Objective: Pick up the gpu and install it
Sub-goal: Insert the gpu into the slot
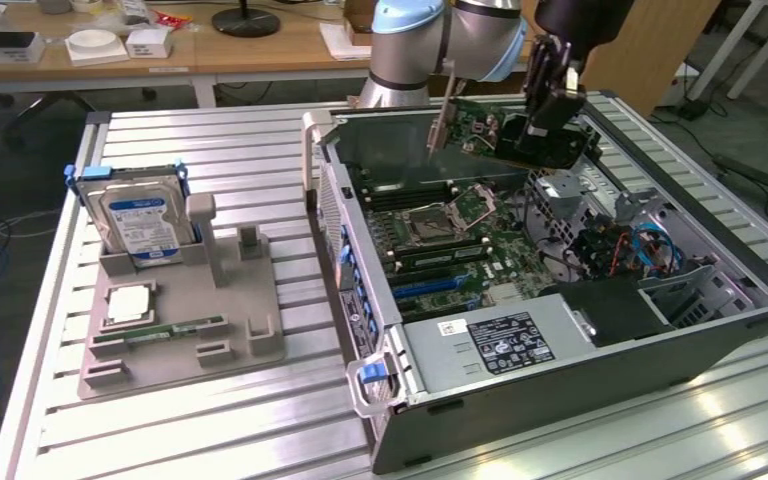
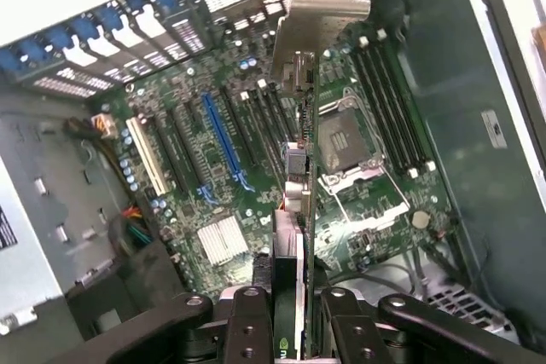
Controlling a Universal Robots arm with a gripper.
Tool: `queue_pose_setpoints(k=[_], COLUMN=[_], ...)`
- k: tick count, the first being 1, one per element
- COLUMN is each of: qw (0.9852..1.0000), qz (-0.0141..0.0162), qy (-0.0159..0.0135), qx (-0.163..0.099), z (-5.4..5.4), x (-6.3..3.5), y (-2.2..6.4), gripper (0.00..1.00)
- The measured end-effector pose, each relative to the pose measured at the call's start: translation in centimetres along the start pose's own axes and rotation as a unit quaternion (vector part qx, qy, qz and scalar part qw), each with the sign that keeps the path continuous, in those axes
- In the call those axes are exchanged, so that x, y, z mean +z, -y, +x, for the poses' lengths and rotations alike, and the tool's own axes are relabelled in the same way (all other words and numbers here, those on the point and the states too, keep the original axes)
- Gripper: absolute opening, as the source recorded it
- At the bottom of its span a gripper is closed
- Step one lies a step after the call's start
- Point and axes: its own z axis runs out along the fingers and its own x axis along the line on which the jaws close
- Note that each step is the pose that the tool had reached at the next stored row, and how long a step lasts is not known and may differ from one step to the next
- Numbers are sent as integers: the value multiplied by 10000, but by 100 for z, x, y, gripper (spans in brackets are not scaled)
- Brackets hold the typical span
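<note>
The arm (image 1: 418,40) is cut off by the exterior view's top edge. In the wrist view the gpu (image 2: 292,245) shows edge-on, its 2 faces hidden. Print on the power supply label (image 1: 502,342), lower centre, and the hard drive label (image 1: 141,222), left, is too small to read.

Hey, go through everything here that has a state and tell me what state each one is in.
gpu: held in the air over the computer case, not seated.
gripper: shut on the gpu.
computer case: on its side, open.
hard drive: upright in the gray holder.
memory stick: standing on its long edge in the holder.
</note>
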Motion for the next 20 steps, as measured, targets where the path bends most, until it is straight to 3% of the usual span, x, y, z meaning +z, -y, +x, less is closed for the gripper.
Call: queue_pose_setpoints(k=[4, 10, 17, 20], qw=[9996, 9977, 9936, 9913], qz=[-1, -2, -4, 31], qy=[-4, -8, -14, -6], qx=[-296, -684, -1129, -1319], z=[0, -1, -2, -1], x=[3, 9, 15, 17], y=[2, 3, 5, 5], gripper=[27, 27, 27, 27])
